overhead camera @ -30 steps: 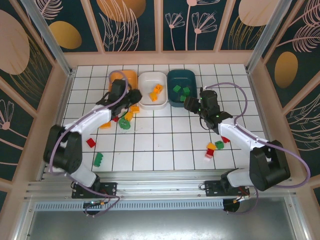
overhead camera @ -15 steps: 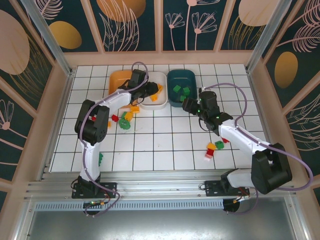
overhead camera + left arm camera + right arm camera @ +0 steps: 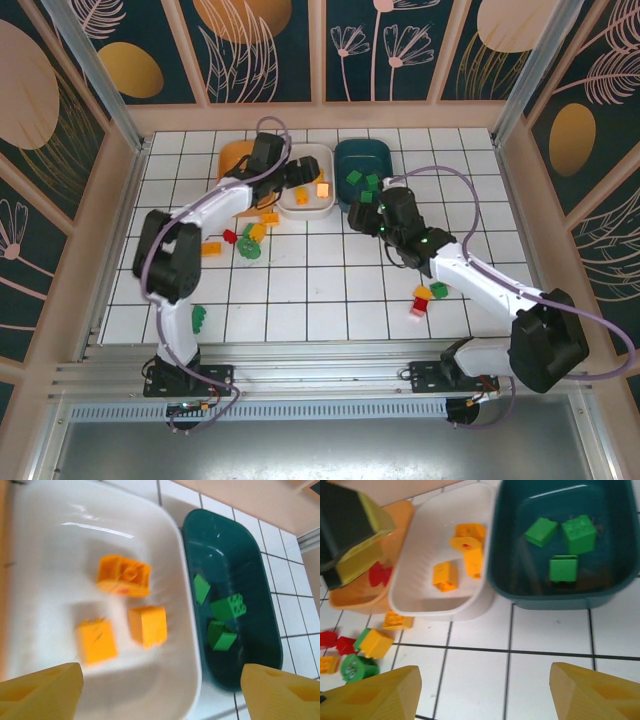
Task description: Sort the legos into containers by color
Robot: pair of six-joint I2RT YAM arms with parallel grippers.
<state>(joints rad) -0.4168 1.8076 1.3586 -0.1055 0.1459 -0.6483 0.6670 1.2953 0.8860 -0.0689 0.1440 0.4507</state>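
Observation:
My left gripper (image 3: 160, 700) hangs open over the near end of the white tray (image 3: 45, 545), with nothing between its fingers (image 3: 45, 690). Three orange bricks (image 3: 147, 625) lie in that tray, blurred. Beside it, the dark teal tray (image 3: 250, 575) holds three green bricks (image 3: 228, 606). My right gripper (image 3: 482, 695) is open above bare tile just in front of both trays. The orange tray (image 3: 350, 600) holds a red brick (image 3: 379, 574). In the top view the left gripper (image 3: 303, 172) is over the white tray (image 3: 310, 207), and the right gripper (image 3: 358, 210) is near the teal tray (image 3: 362, 150).
Loose bricks lie in front of the orange tray: orange (image 3: 397, 621), yellow (image 3: 376, 643), green (image 3: 359, 668), red (image 3: 337, 642). A green brick (image 3: 197, 318) sits near the left arm's base. A small mixed cluster (image 3: 428, 295) lies under the right arm.
The left gripper swung from the orange tray's edge over the white tray, where another orange brick now lies. The right gripper drifted left and nearer.

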